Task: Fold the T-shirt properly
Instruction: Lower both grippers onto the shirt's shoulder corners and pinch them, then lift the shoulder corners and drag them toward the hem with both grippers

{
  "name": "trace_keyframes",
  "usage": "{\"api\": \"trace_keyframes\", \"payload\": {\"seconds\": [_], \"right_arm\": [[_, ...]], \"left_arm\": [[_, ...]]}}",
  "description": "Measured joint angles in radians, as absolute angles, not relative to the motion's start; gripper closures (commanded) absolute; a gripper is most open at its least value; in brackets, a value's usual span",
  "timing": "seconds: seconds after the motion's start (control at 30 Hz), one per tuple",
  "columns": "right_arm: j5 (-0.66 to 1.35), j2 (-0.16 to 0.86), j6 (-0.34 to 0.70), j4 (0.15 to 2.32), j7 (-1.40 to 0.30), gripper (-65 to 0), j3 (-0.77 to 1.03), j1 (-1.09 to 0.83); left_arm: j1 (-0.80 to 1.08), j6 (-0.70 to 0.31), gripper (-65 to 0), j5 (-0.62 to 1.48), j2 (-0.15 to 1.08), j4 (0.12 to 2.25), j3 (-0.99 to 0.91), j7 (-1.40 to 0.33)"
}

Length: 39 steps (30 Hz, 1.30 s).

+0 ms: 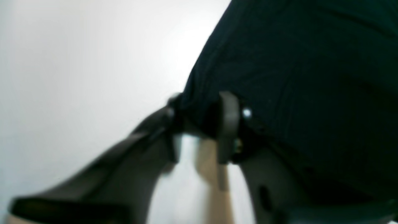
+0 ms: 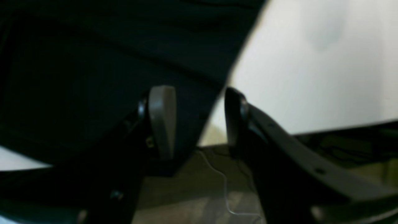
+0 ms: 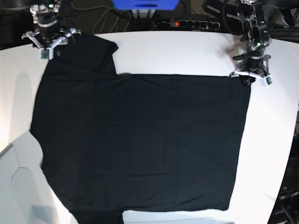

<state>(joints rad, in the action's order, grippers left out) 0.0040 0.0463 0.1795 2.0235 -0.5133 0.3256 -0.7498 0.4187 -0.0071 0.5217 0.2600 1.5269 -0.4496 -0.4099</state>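
A: What's around the table (image 3: 187, 51)?

B: Cables, a power strip (image 3: 189, 23) with a red light and a blue box (image 3: 145, 4) beyond the far edge. Nothing lies on the shirt (image 3: 140, 144) itself.

A: And the shirt?

B: Spread flat across most of the white top, long axis running left to right. One sleeve (image 3: 91, 53) reaches to the far left corner, the straight hem lies along the right.

A: The left gripper (image 1: 202, 119)?

B: At the far right corner of the cloth, jaws still part open and closing with black fabric bunched between them, so it does not have hold of the shirt yet.

A: The right gripper (image 2: 199, 121)?

B: Over the far left sleeve, jaws standing apart. The cloth's edge lies between them; nothing is gripped.
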Motion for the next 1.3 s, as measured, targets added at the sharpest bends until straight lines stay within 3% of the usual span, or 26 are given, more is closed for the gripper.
{"api": "trace_keyframes", "payload": {"seconds": [0.07, 0.13, 0.27, 0.53, 1.1, 1.2, 1.3], "right_arm": [[0.005, 0.046, 0.179, 2.023, -0.52, -27.1, 0.355, -0.729], [0.005, 0.049, 0.208, 2.023, -0.513, -27.3, 0.379, -0.704], [0.008, 0.037, 0.427, 2.022, -0.549, -31.0, 0.442, -0.664], [-0.002, 0.005, 0.45, 1.965, -0.697, -32.7, 0.537, -0.539], [0.009, 0.006, 0.449, 1.81, -0.661, -32.3, 0.538, -0.492], [0.028, 0.011, 0.455, 1.776, -0.623, -27.7, 0.538, -0.482], [0.033, 0.019, 0.568, 1.757, -0.599, -18.6, 0.545, -0.479]], "left_arm": [[0.421, -0.007, -1.0, 0.522, 0.26, 1.527, -0.45, -0.411], [0.424, -0.007, 0.0, 0.523, 0.26, 1.528, -0.45, -0.411], [0.424, -0.007, 0.0, 0.522, 0.26, 1.528, -0.45, -0.411], [0.447, -0.007, 0.0, 0.525, 0.26, 1.543, -0.474, -0.419], [0.448, -0.007, 0.0, 0.521, 0.257, 1.544, -0.474, -0.419], [0.458, -0.007, 0.0, 0.521, 0.257, 1.545, -0.474, -0.414], [0.46, -0.007, 0.0, 0.521, 0.257, 1.545, -0.474, -0.414]]}}
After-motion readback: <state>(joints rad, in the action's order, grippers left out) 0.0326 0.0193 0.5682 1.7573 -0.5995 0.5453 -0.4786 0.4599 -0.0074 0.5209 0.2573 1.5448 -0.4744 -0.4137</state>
